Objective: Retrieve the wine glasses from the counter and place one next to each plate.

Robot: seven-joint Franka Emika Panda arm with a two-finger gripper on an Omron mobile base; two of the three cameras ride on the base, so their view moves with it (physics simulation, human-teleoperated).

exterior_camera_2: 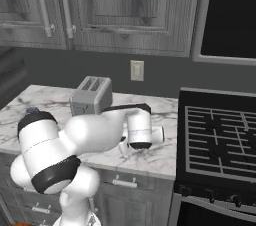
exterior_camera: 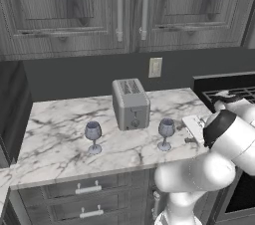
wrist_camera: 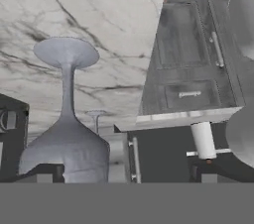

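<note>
Kitchen counter (exterior_camera: 60,134), white marble with grey veins, over dark drawers; dark cabinets above. Item one: near wine glass (exterior_camera: 166,133), translucent grey-blue, upright, right of the toaster (exterior_camera: 131,103) near the front edge; its bowl looms large at lower left of the hand view (wrist_camera: 67,153), foot toward the top. Item two: far wine glass (exterior_camera: 93,136), upright, left of the toaster, well apart from the first. Gripper (exterior_camera_2: 131,151): jaws fully spread, nothing held, just beside the near glass. Stove (exterior_camera_2: 220,135) to the right. Plates: none seen. Handling advice: centre the bowl or stem between the fingers, close gently, lift straight up without tipping.
</note>
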